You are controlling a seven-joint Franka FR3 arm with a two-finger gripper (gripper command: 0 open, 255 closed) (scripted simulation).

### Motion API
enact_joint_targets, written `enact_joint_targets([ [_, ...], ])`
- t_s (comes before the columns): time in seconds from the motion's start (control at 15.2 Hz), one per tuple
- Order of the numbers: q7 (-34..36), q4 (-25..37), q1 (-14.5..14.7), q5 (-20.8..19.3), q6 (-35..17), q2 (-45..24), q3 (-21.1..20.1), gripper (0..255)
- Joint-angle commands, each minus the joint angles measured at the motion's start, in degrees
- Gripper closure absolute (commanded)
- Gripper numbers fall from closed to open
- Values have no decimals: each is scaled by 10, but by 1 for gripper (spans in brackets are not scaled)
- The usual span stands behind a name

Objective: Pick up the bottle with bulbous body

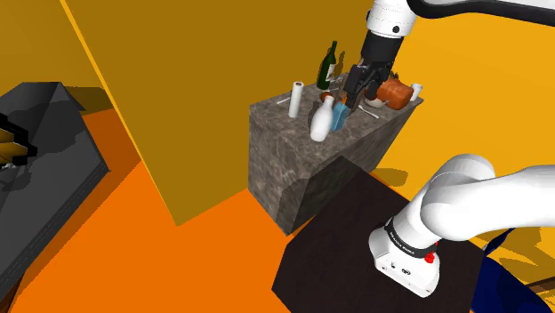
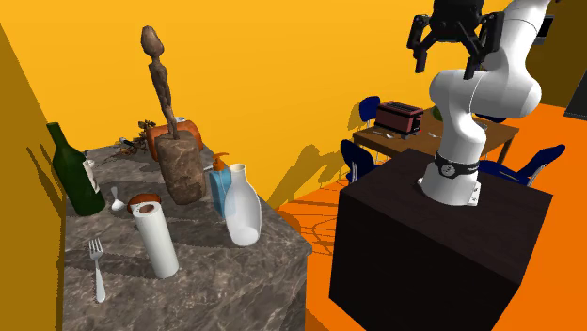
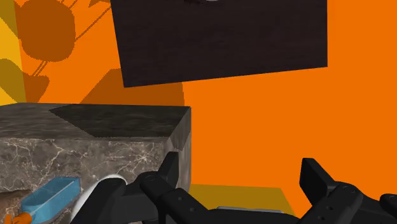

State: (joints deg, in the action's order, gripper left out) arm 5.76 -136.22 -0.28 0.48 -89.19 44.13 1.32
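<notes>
Aloft, the pincer [image 2: 452, 49] hangs spread and empty, apart from the white bottle [image 2: 243, 214].

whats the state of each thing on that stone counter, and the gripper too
gripper, jaws open, empty, raised above the counter
white bulbous bottle, upright, not held
green bottle, upright
blue pump bottle, upright
white roll, standing on end
fork, lying flat
spoon, lying flat
tall statue, upright
</notes>
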Motion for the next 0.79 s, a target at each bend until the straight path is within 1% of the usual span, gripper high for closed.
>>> enact_joint_targets([
  [0.0, 0, 0, 0, 0, 0, 0, 0, 0],
  [0.4, -66, -13, -19, -38, -83, -68, 57, 0],
  [0.73, -120, -2, -31, -58, -151, -143, 103, 0],
])
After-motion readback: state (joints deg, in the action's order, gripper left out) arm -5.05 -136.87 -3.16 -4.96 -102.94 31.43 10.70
